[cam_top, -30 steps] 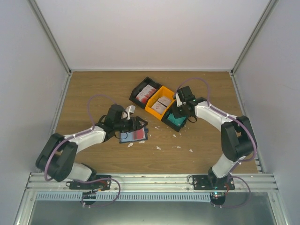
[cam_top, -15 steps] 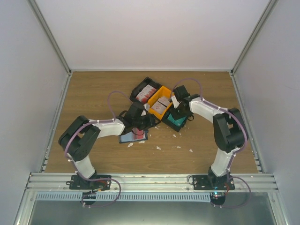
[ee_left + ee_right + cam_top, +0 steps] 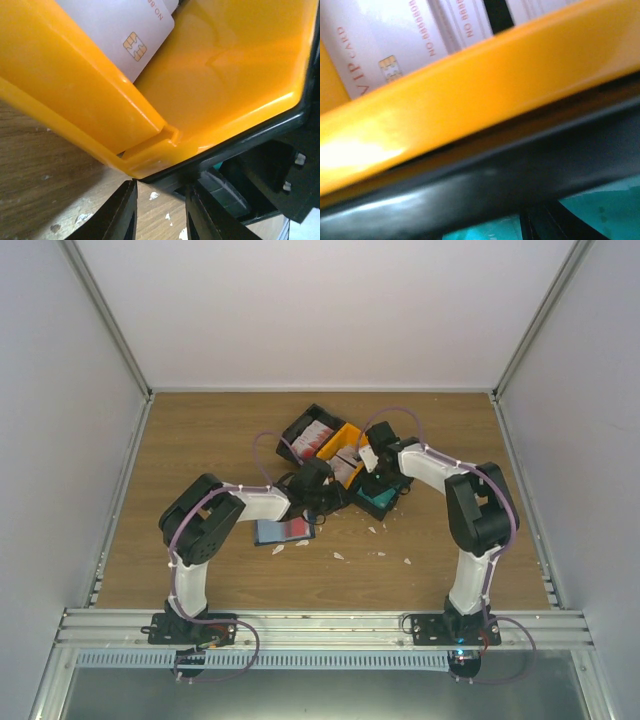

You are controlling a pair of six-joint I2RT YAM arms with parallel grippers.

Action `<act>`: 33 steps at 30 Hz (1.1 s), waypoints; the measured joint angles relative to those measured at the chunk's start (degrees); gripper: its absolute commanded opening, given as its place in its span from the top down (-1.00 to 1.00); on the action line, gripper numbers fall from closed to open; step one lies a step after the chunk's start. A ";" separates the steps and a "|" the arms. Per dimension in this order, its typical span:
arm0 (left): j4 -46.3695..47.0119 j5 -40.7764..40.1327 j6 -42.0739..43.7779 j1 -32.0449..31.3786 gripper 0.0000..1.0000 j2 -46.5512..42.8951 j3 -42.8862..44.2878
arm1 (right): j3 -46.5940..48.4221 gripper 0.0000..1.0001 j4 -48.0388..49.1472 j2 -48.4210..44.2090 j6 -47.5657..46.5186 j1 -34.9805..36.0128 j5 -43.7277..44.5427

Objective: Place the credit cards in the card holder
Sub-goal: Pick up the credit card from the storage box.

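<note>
The card holder (image 3: 283,530) lies open on the table with a red card on it. Pale credit cards (image 3: 344,467) lie in the orange tray (image 3: 350,432); one with a gold chip shows in the left wrist view (image 3: 125,35), and others marked VIP CARD show in the right wrist view (image 3: 370,50). Red-and-white cards (image 3: 312,437) fill the black tray (image 3: 290,430) at the left. My left gripper (image 3: 325,490) (image 3: 160,212) is open and empty at the orange tray's (image 3: 75,95) near corner. My right gripper (image 3: 368,462) is down in the black tray with the teal thing; its jaws are hidden.
A second black tray (image 3: 392,502) holding a teal thing (image 3: 378,498) adjoins the orange tray on the right. Torn white scraps (image 3: 338,555) lie on the wooden table in front of the trays. Grey walls close in the table on three sides.
My left arm has swung from the card holder right and forward to the orange tray's corner. My right gripper has moved down at the teal tray.
</note>
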 measured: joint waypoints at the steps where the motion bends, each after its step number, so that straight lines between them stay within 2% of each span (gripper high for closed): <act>1: -0.15 0.24 0.02 -0.02 0.49 0.48 0.35 | 0.11 0.19 -0.04 0.13 -0.24 0.00 -0.35; 6: -1.16 0.85 0.20 -0.28 0.54 1.77 2.34 | 0.13 0.34 -0.02 0.26 -0.92 -0.35 -1.31; 13: -1.62 2.36 0.39 -0.28 0.54 2.36 3.04 | 0.13 0.44 0.13 0.11 -1.36 -1.14 -2.45; 33: -2.10 2.64 1.25 -0.31 0.56 2.58 3.63 | -1.92 0.46 -2.08 -6.25 0.81 -0.46 -7.52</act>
